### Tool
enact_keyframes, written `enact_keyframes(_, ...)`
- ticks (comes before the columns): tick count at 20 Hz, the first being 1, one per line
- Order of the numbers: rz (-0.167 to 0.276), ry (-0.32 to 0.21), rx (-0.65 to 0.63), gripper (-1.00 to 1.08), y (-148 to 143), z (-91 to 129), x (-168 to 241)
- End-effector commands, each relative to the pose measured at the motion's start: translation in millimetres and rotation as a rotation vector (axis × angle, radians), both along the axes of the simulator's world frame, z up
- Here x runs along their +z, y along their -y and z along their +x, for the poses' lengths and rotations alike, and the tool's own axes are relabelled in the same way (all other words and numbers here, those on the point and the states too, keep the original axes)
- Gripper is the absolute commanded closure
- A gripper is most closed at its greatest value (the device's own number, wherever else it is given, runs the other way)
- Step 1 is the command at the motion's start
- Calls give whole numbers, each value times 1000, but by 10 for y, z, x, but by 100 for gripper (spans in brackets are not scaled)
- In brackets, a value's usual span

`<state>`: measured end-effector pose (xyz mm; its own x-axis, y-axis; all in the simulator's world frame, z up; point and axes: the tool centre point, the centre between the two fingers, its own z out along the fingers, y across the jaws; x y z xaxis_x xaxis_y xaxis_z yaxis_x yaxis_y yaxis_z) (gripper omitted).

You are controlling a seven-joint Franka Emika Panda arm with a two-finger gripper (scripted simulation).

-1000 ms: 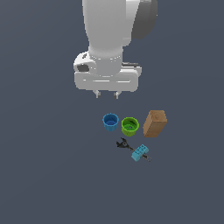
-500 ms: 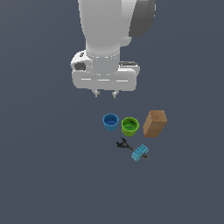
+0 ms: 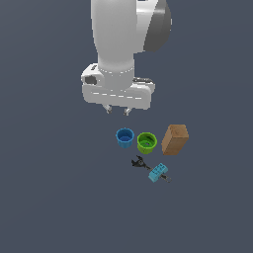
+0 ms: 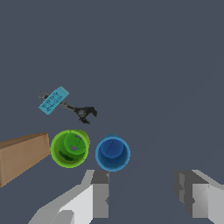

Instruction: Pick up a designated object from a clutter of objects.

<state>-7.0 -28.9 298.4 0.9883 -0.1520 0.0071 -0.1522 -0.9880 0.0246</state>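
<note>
Pincer (image 3: 117, 110) spread, empty; blue cup (image 3: 125, 137) upright, mouth up, axis vertical.

Backdrop is one flat slate-grey surface (image 3: 44, 197) – fills both views edge to edge, no seams or texture. Walls, furniture, windows: none visible. Lighting even and diffuse – only faint soft shading, no hard shadows.

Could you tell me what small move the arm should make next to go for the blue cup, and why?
Probably a short sideways shift to centre the open gripper over the blue cup before descending. In the wrist view the cup sits by one finger, not between them, and the green cup stands close beside it.
</note>
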Motion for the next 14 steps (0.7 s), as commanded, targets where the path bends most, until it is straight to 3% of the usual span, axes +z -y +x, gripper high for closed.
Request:
enact_keyframes(1,-11,6,-34,-20,25,-6,-86)
enact_keyframes(14,-75,69,-276,-20,163,-114,-708)
